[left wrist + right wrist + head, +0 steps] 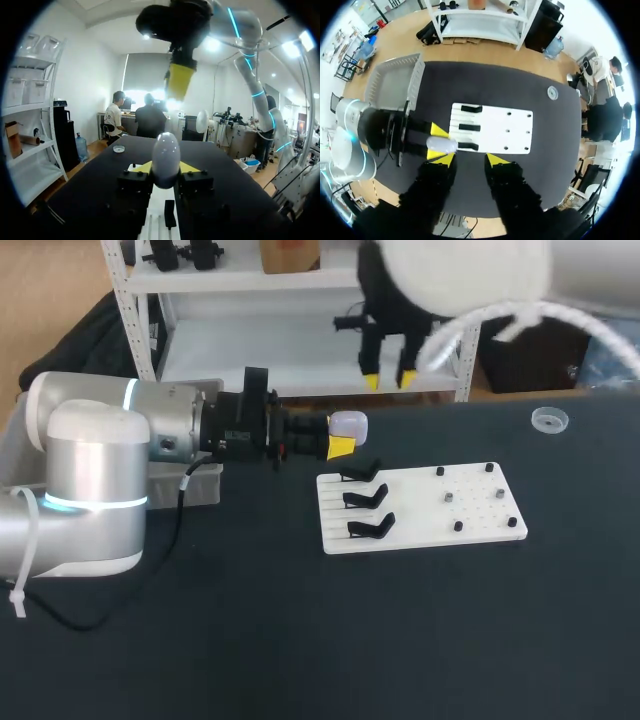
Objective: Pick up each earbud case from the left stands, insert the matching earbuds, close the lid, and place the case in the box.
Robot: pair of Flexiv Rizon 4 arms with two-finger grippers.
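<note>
Left gripper [343, 433] clamped on the earbud case [350, 424], one yellow fingertip on each flank, and held clear above the dark table [300, 640]. The case is a smooth, egg-shaped shell, pale white with a faint lilac tint. Its rounded end projects past the fingertips. Whether a lid seam runs round it cannot be told.

Just ahead of and below this gripper lies the white board [420, 512]. Its near end carries three black stands [362, 498] set in a row. Its far half carries several small dark pieces [449, 497], too small to identify. The case sits just short of the board's near edge, apart from the nearest stand.

Right gripper [389, 380] hangs high above, ahead of the left gripper, well apart from the case. Its fingers stand apart with nothing between them. From its own wrist view it looks straight down, with the case just beside one fingertip in line of sight.

A grey box [395, 82] lies behind the left gripper, beside its wrist. Bare tabletop borders the board on every side. A small clear round disc [549, 420] rests beyond the board's far end, near the table's edge
</note>
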